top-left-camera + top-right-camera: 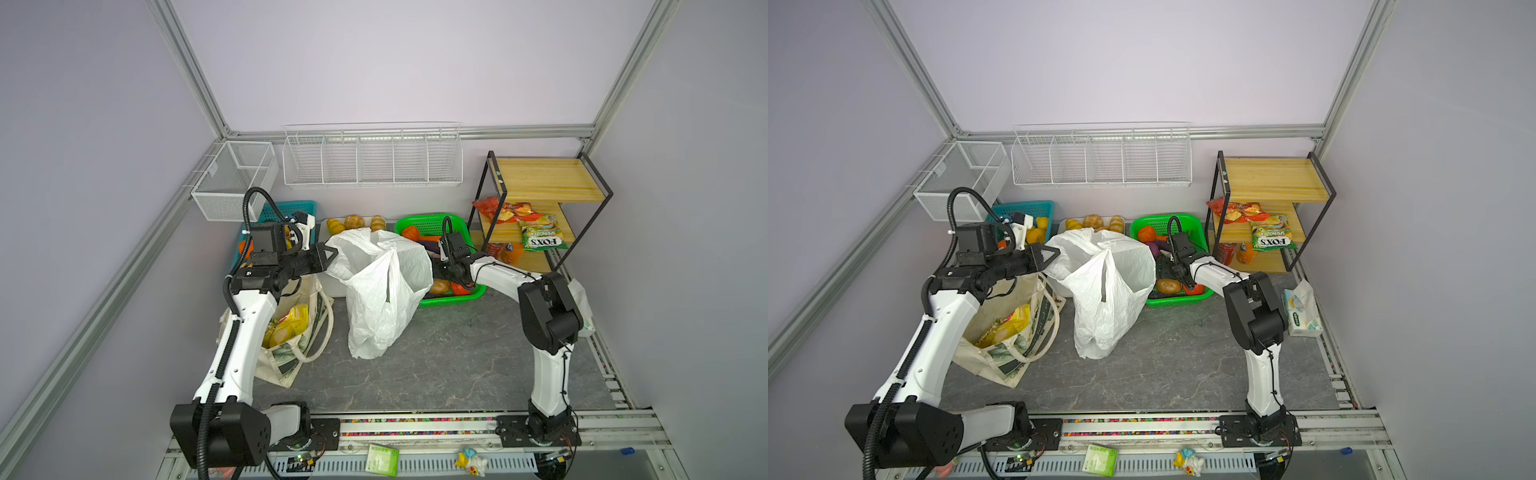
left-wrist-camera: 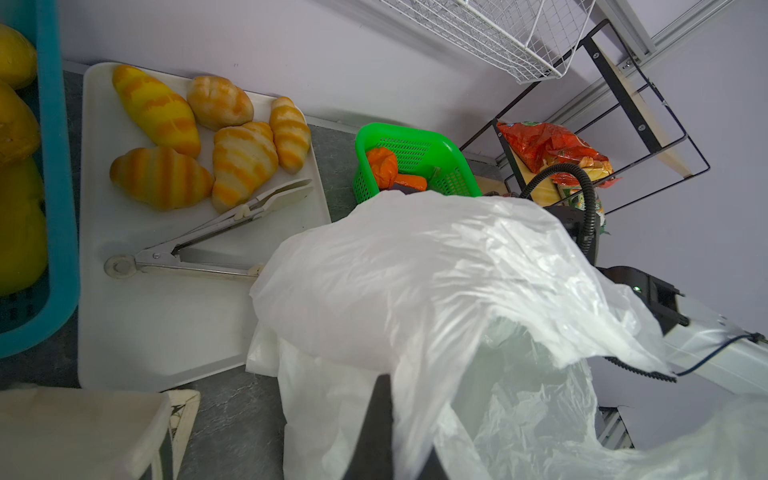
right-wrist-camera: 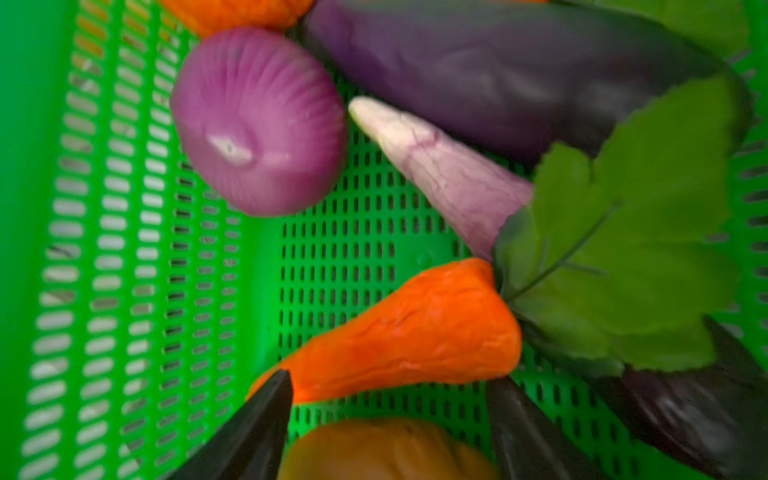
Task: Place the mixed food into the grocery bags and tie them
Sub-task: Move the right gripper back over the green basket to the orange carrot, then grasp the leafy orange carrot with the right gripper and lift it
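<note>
The thin white plastic bag point(image 1: 386, 291) point(image 1: 1108, 286) stands in mid-table with its mouth held up. My left gripper point(image 1: 330, 253) point(image 1: 1052, 252) is shut on the bag's rim point(image 2: 436, 270) at its left side. The cream canvas tote point(image 1: 291, 361) lies under my left arm with yellow snack packets point(image 1: 291, 324) inside. My right gripper point(image 3: 390, 380) is down in the green basket point(image 3: 124, 208), open. The brown potato point(image 3: 386, 449) shows between its fingers with no gaps at the sides. The orange carrot point(image 3: 407, 332) is just past the tips and the purple onion point(image 3: 257, 124) farther on. A red tomato point(image 1: 460, 289) sits at the basket's near edge.
An eggplant point(image 3: 498, 70) and green leaves point(image 3: 623, 249) crowd the basket. Behind the bag, a white tray point(image 2: 166, 324) holds croissants and tongs point(image 2: 216, 232). A teal basket point(image 1: 286, 208) stands back left. The shelf rack point(image 1: 544, 178) with snack packets stands back right, and a tissue packet point(image 1: 1302, 307) lies by it.
</note>
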You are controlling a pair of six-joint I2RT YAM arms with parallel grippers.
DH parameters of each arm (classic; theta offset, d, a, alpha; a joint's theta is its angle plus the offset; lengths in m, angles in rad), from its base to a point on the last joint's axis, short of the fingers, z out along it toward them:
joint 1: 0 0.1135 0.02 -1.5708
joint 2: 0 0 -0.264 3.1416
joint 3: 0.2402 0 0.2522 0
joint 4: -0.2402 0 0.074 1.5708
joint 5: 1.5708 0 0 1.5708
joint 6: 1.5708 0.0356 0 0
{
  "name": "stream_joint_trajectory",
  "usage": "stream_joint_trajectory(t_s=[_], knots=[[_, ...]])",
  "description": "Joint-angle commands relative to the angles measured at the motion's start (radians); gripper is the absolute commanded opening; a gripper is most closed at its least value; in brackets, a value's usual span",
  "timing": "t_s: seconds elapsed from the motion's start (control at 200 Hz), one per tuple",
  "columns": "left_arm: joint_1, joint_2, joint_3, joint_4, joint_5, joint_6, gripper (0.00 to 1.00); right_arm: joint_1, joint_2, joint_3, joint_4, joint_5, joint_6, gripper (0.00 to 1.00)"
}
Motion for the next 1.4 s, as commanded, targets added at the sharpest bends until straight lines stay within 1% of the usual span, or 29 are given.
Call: stream_joint_trajectory(t_s=[0.0, 0.07, 0.14, 0.39, 0.515, 0.61, 0.73, 0.855, 1.0, 1.11, 1.185, 1.28, 1.3, 1.395], knots=[[0.006, -0.020, -0.013, 0.020, 0.012, -0.009, 0.00, 0.001, 0.045, 0.029, 0.036, 0.022, 0.055, 0.79], [0.005, -0.019, -0.014, 0.022, 0.013, -0.009, 0.00, 0.004, 0.069, 0.048, 0.058, 0.033, 0.074, 0.78], [0.006, -0.019, -0.012, 0.023, 0.015, -0.010, 0.00, 0.004, 0.092, 0.071, 0.062, 0.034, 0.088, 0.75], [0.006, -0.015, -0.015, 0.025, 0.020, -0.011, 0.00, -0.003, 0.106, 0.072, 0.146, 0.053, 0.146, 0.55], [0.006, -0.020, -0.017, 0.027, 0.018, -0.011, 0.00, -0.007, 0.072, 0.054, 0.186, 0.048, 0.159, 0.45], [0.006, -0.020, -0.017, 0.028, 0.020, -0.011, 0.00, -0.010, 0.016, 0.027, 0.223, 0.034, 0.150, 0.39], [0.005, -0.021, -0.018, 0.029, 0.024, -0.012, 0.00, -0.016, -0.079, -0.021, 0.285, -0.002, 0.124, 0.35], [0.006, -0.023, -0.021, 0.032, 0.024, -0.014, 0.00, -0.025, -0.173, -0.072, 0.339, -0.050, 0.101, 0.29], [0.006, -0.021, -0.021, 0.035, 0.029, -0.018, 0.00, -0.033, -0.310, -0.141, 0.348, -0.065, 0.070, 0.27], [0.006, -0.023, -0.024, 0.043, 0.033, -0.023, 0.00, -0.033, -0.465, -0.230, 0.341, -0.030, -0.014, 0.27], [0.005, -0.021, -0.026, 0.049, 0.040, -0.030, 0.00, -0.030, -0.593, -0.311, 0.370, -0.039, -0.090, 0.26], [0.005, -0.020, -0.028, 0.052, 0.047, -0.033, 0.00, -0.021, -0.740, -0.393, 0.405, -0.101, -0.172, 0.25], [0.006, -0.020, -0.028, 0.052, 0.047, -0.033, 0.00, -0.018, -0.766, -0.404, 0.412, -0.117, -0.187, 0.26], [0.006, -0.020, -0.028, 0.052, 0.044, -0.034, 0.00, 0.022, -0.858, -0.439, 0.447, -0.176, -0.246, 0.27]])
